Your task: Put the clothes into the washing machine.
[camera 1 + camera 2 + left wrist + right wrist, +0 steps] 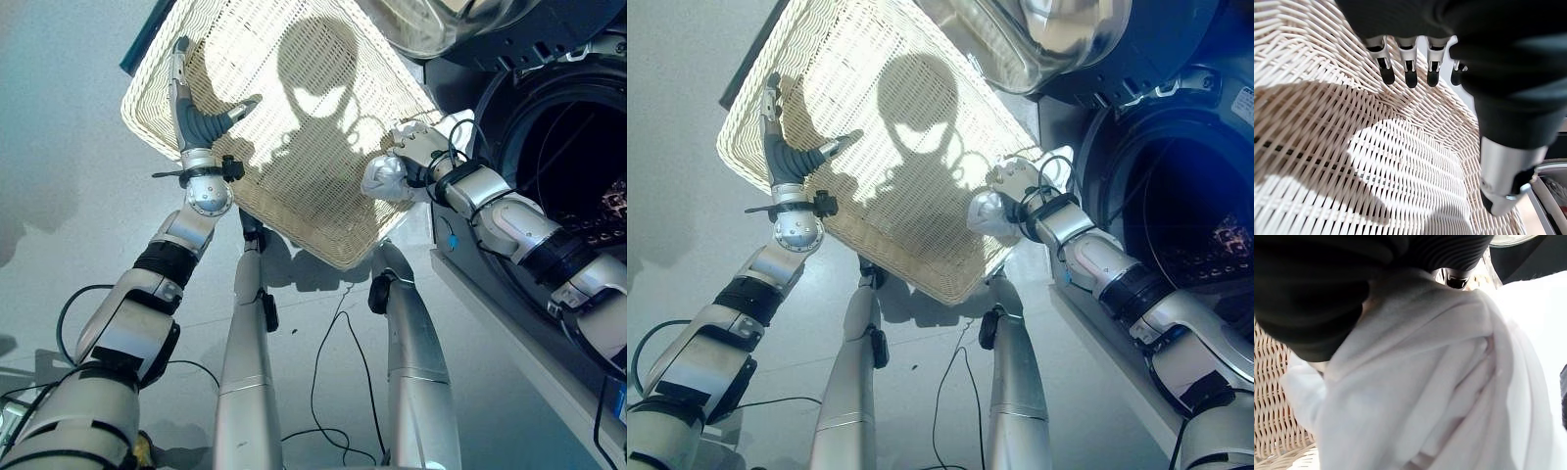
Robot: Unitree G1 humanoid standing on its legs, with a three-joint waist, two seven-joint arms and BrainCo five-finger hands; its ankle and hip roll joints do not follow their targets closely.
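A white garment [380, 180] is bunched at the right rim of the pale wicker basket [294, 211], and my right hand [419, 145] is shut on it beside the washing machine's open drum [578, 157]. In the right wrist view the white cloth [1440, 382] lies against the hand's dark cover, with wicker [1273, 396] behind it. My left hand [192, 110] rests inside the basket near its left rim, open, fingers [1409, 73] straight over the weave. Inside the drum, a dark patterned thing [613, 200] shows at the right edge.
The machine's round glass door [441, 24] stands swung open above the drum, just behind the basket's far right corner. The machine's front panel [509, 323] runs along the right side. Grey floor [59, 147] surrounds the basket on the left.
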